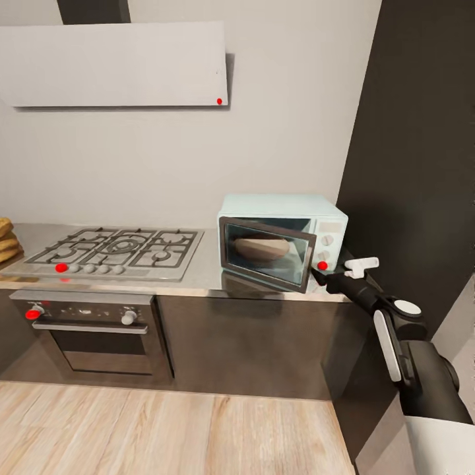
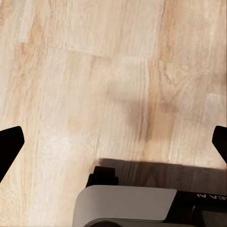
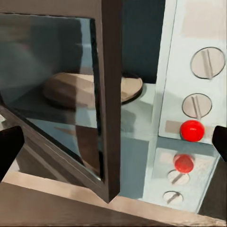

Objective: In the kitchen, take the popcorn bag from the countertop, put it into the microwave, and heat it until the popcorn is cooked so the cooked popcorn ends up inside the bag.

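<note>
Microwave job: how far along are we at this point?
Looks done: a tan shape, probably the popcorn bag, lies inside the microwave. In hand: the door is ajar, and the right claw sits open at its free edge by the red button. Left: shutting the door and heating; no popped corn can be made out. The left claw hangs open over the floor.

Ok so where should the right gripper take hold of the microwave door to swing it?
Take the microwave door by its free right edge, coming from the front. It stands ajar, hinged at the left, so that edge is exposed beside the right gripper, next to the knobs.
</note>
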